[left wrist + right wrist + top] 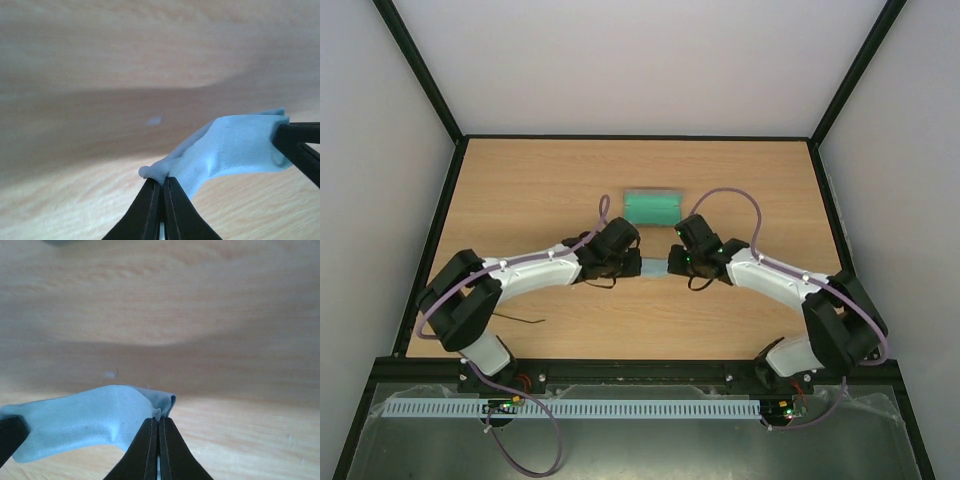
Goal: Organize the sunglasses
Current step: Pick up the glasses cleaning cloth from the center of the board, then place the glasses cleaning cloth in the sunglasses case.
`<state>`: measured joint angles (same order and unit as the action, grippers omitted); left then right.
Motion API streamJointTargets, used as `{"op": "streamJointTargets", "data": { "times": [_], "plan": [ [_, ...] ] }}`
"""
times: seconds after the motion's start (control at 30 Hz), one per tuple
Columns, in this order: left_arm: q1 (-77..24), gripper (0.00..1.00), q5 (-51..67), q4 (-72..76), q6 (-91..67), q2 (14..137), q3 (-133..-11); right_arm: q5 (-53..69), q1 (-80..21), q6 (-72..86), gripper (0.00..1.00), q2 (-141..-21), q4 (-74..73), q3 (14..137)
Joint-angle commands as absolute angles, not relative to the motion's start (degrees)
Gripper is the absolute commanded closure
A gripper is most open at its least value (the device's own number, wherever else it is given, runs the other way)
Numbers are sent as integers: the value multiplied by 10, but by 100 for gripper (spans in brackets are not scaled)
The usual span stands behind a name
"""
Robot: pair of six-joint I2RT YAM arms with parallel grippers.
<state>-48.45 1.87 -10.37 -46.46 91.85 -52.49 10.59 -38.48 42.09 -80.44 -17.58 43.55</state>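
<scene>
White arms (pixel 535 270), black pincers (pixel 161 186) (pixel 159 426), purple cables (pixel 732 190)

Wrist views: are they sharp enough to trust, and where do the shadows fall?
Left wrist: the cloth pinched in the left hand is fairly sharp, the table beyond is blurred, with a broad soft shadow band across it. Right wrist: same, cloth sharp at the right hand, far table soft and shadowed. Top external: even light, no glare.

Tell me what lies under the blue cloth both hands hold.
Bare wooden table shows beneath the cloth, pinched by the left hand and right hand; the patch its folds cover is hidden.
</scene>
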Motion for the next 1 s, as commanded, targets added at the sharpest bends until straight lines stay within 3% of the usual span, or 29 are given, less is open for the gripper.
{"op": "streamJointTargets", "data": {
  "times": [0.0,0.43,0.97],
  "plan": [
    [-457,97,19,-131,-428,946,-574,108,-354,378,99,-833,-210,495],
    [-372,97,37,-145,-374,1068,-726,159,-266,308,99,-1001,-234,673],
    [-328,97,31,-160,-342,1193,-864,168,-233,277,99,-1165,-276,866]
  ]
}}
